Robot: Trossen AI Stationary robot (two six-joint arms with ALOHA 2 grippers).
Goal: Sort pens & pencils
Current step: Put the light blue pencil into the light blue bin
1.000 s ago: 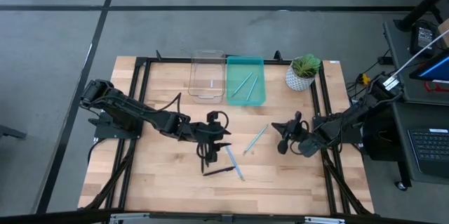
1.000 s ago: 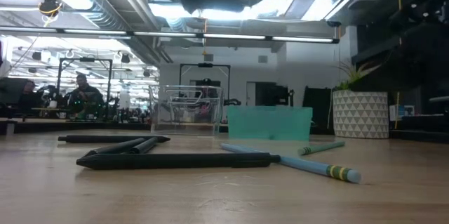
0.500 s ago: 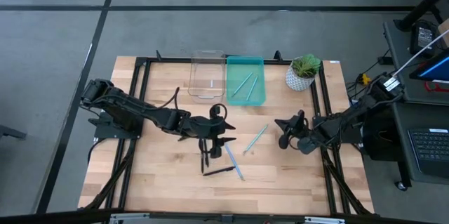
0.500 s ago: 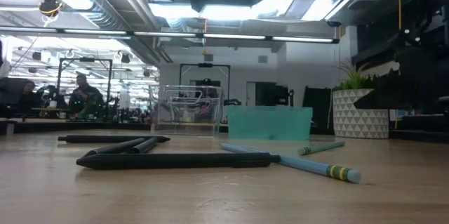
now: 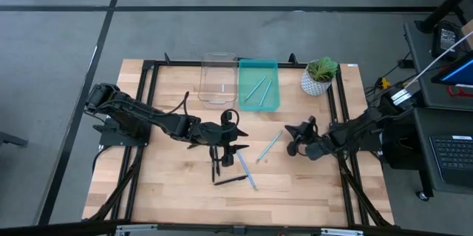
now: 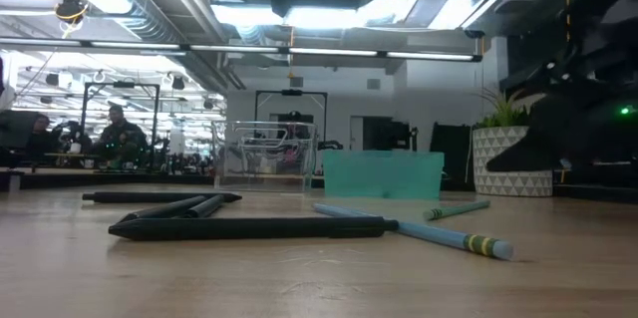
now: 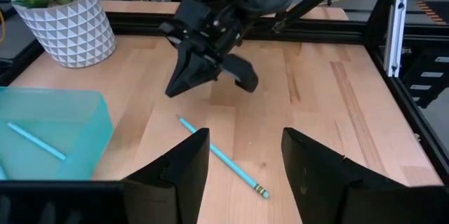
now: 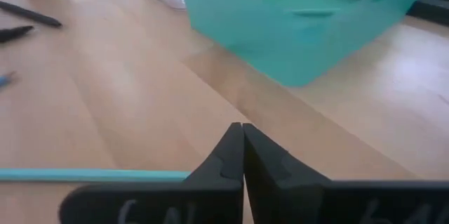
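The teal bin (image 5: 259, 92) sits at the table's back edge with two blue pencils (image 5: 256, 88) inside, and a clear bin (image 5: 218, 79) touches its left side. Nearer the front from the teal bin, one blue pencil (image 5: 270, 146) lies loose on the wood. The right gripper (image 5: 293, 139) hangs just right of that pencil, its fingers pressed together and empty. The left gripper (image 5: 235, 147) hovers in front of the clear bin, jaws spread, above black pens (image 5: 222, 169) and another blue pencil (image 5: 247, 172).
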